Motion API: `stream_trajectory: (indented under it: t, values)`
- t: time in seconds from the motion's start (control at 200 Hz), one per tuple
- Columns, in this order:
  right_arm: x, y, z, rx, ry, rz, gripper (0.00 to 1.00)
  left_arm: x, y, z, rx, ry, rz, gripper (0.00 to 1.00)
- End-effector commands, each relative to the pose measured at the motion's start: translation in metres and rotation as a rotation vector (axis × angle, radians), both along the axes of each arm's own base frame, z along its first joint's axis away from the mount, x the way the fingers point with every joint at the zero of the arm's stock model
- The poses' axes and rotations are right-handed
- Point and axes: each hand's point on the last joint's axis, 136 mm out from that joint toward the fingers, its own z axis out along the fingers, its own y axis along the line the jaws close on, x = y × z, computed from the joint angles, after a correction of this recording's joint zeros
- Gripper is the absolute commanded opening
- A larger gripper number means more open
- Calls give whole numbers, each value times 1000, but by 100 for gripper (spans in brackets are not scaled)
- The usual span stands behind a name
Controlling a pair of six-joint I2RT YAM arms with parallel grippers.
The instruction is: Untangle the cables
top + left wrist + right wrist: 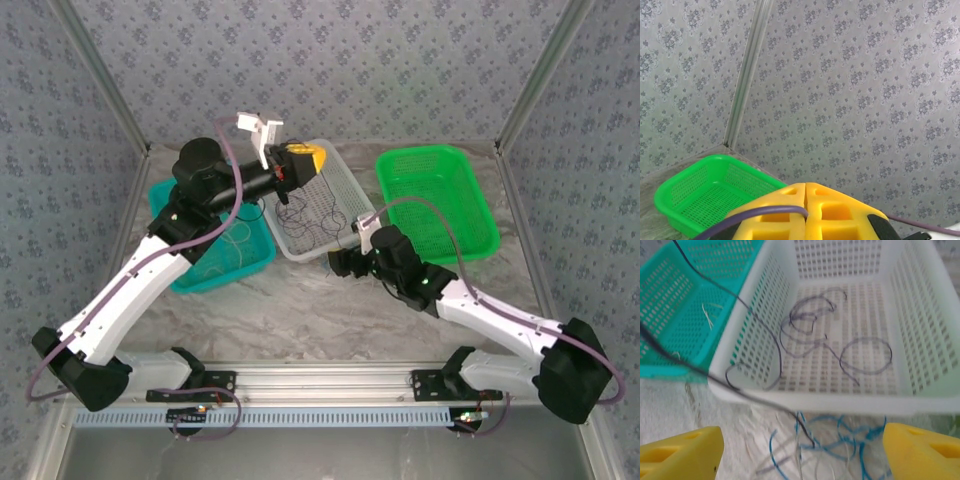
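1. Holding a few pale cables point(235, 240), the teal basket point(225, 277) sits at the left, so the sorting looks under way.
2. The left gripper point(312, 158) hangs high over the white basket point(352, 180), fingers pressed together. A dark strand point(765, 332) seems to run up toward it, but I cannot tell whether it is pinched.
3. Dark cables point(802, 320) lie in loose loops inside the white basket.
4. The right gripper point(800, 455), fingers spread wide, hovers over a blue-and-pale tangle point(850, 440) on the worktop point(300, 320) just before that basket. This looks like the main work left.
5. The green basket point(435, 205) stands at the right, likely meant for the blue ones.
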Motion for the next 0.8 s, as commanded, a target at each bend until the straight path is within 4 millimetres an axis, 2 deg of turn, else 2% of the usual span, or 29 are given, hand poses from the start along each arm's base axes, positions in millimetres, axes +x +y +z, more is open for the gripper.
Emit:
stream_trajectory:
  t: [0.0,0.14,0.245,0.38,0.49,0.65,0.735,0.794]
  values:
    - [15,15,26,42,-138,21,85,-12,6,38,-78,-61,-6,0]
    - [26,28,7,17,-102,32,78,-15,7,45,-104,-67,-14,0]
    - [29,35,-21,-5,-36,46,69,-16,10,52,-117,-78,-1,0]
    - [21,35,-60,-32,64,58,54,-12,19,64,-108,-110,69,0]
    - [6,27,-87,-43,137,58,44,-9,24,78,-105,-146,91,0]
    - [-25,6,-119,-90,230,51,43,14,39,94,-120,-168,153,0]
    - [-36,-10,-127,-97,243,11,43,30,44,98,-131,-159,166,0]
    - [-40,-21,-124,-80,234,-21,45,41,44,96,-126,-149,165,0]
